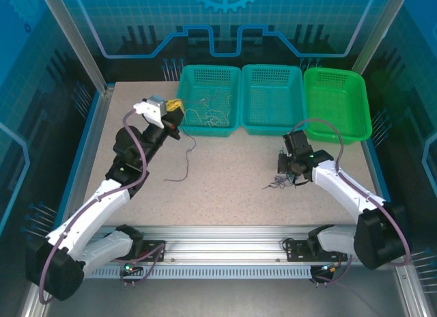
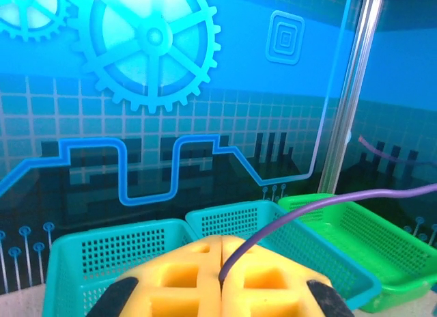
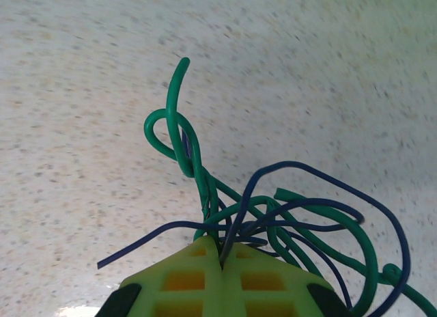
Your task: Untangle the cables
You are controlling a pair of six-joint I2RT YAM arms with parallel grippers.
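My left gripper (image 2: 222, 247), just in front of the left teal basket (image 1: 210, 67), pinches one purple cable (image 2: 307, 211), whose far end is cut off by the frame. Well right of that basket, my right gripper (image 3: 224, 247) clamps a green and dark-blue tangle of cables (image 3: 273, 208) above the table (image 1: 225, 167).

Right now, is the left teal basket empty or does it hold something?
Not empty: a loose scatter of thin pale wires lies on the floor of the left teal basket.
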